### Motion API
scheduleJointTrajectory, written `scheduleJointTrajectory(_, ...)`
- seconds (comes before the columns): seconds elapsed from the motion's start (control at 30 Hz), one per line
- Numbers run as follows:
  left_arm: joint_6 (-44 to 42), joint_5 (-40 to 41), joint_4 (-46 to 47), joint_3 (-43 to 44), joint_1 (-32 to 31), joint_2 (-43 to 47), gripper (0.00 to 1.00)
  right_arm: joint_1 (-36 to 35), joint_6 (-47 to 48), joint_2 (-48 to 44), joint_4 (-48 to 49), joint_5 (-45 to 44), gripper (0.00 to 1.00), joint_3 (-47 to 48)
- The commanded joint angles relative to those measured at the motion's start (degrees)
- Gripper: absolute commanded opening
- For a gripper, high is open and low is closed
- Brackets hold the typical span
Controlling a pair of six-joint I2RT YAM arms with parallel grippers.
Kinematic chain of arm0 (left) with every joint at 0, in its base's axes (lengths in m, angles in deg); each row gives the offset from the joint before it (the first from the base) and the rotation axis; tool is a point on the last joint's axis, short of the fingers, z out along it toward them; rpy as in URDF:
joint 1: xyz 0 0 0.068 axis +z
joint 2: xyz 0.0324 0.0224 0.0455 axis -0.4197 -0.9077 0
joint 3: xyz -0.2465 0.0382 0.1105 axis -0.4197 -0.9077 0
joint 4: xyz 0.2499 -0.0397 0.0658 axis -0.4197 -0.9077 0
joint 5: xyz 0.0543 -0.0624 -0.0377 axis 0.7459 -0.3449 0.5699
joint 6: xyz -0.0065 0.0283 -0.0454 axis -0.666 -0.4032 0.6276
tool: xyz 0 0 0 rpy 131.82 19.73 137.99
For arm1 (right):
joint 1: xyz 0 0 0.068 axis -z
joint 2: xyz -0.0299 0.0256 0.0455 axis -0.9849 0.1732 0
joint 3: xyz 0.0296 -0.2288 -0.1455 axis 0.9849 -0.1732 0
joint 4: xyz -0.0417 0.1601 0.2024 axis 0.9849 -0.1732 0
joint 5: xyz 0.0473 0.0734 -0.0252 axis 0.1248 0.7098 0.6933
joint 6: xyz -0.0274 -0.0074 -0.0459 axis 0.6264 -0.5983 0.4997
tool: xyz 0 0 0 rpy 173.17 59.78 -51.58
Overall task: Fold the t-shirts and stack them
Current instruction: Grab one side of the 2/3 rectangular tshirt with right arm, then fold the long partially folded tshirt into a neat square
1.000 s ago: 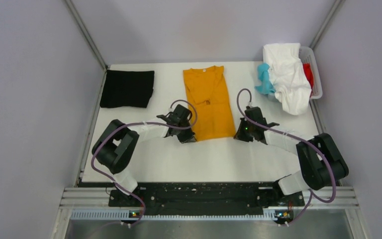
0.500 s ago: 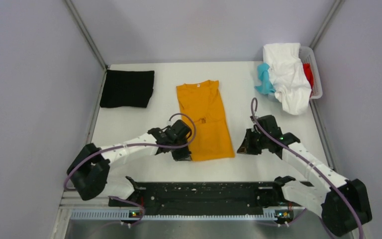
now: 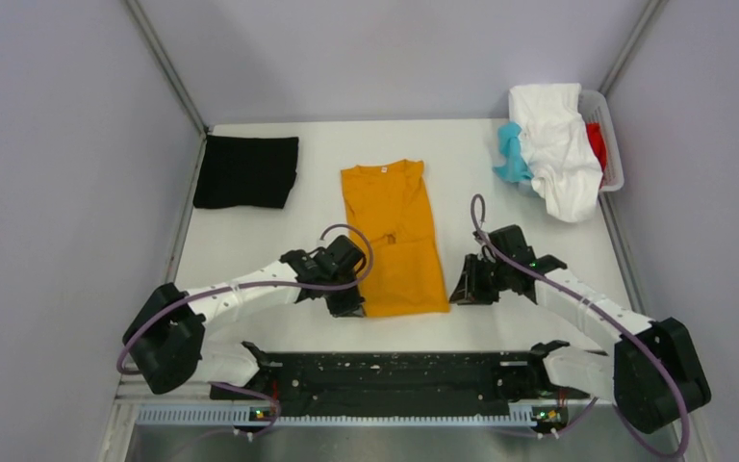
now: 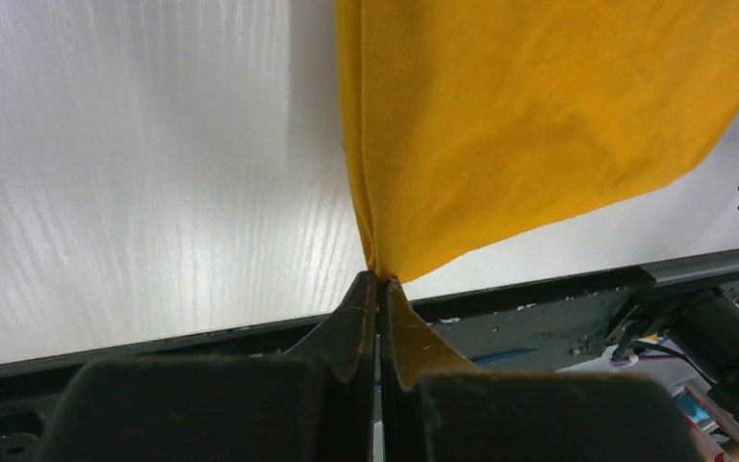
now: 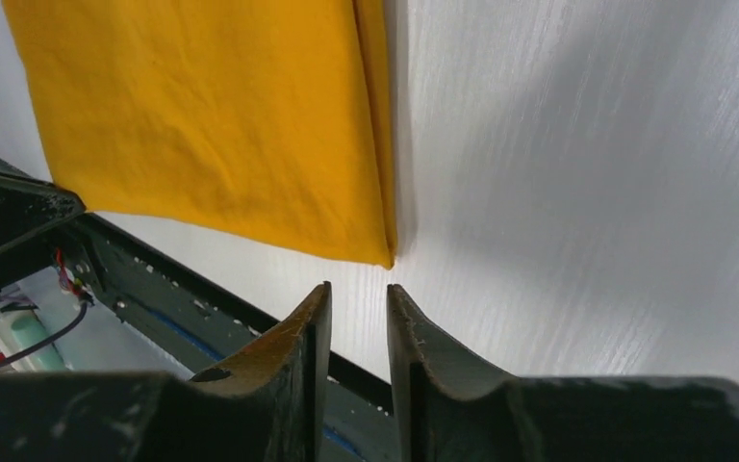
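A mustard-orange t-shirt [image 3: 394,231] lies folded lengthwise into a long strip at the table's middle, collar at the far end. My left gripper [image 3: 351,306] is shut on its near-left corner; in the left wrist view the fingertips [image 4: 380,279] pinch the cloth [image 4: 539,115]. My right gripper [image 3: 462,289] stands open just off the near-right corner, and its wrist view shows the orange corner [image 5: 385,255] lying flat a little beyond the gripper [image 5: 358,289]. A folded black t-shirt [image 3: 246,171] lies at the back left. White [image 3: 558,144], teal [image 3: 510,154] and red [image 3: 597,144] shirts are heaped in a basket.
The white basket [image 3: 618,154] stands at the back right corner. A black mounting rail [image 3: 394,371] runs along the near edge, close in front of the shirt's hem. Grey walls close in the table on the left and right.
Both arms drew the orange shirt toward the near edge. The right gripper has let go of its corner and opened; the left gripper keeps its hold.
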Motion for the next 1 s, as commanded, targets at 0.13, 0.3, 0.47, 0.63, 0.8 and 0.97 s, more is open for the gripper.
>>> scheduleJointTrajectory(0.13,1.78,0.57,1.26,-2.19,-0.05,-0.16,0.0,-4.0,0.48,9.26,12.16,-0.76,0.36,-2.1)
scheduleJointTrajectory(0.3,2.41,0.83,1.54,-3.0,-0.09,0.33,0.0,-7.42,-0.12,12.41,12.38,-1.01,0.18,-2.72)
scheduleJointTrajectory(0.47,3.45,1.29,1.1,-3.82,-0.1,2.3,0.0,-7.78,-0.31,9.34,9.91,-1.5,0.0,-2.6)
scheduleJointTrajectory(0.63,6.21,-0.37,-5.45,-4.43,-2.11,9.23,0.0,-7.74,1.47,2.72,-4.22,4.56,0.0,2.81)
scheduleJointTrajectory(0.8,6.58,3.45,-8.99,-2.46,-2.47,17.9,0.0,-7.68,1.74,-3.09,-14.82,9.42,0.0,10.4)
scheduleJointTrajectory(0.97,0.15,12.17,-3.02,3.31,0.2,19.48,0.0,-4.95,4.84,1.41,-13.42,6.84,0.0,21.16)
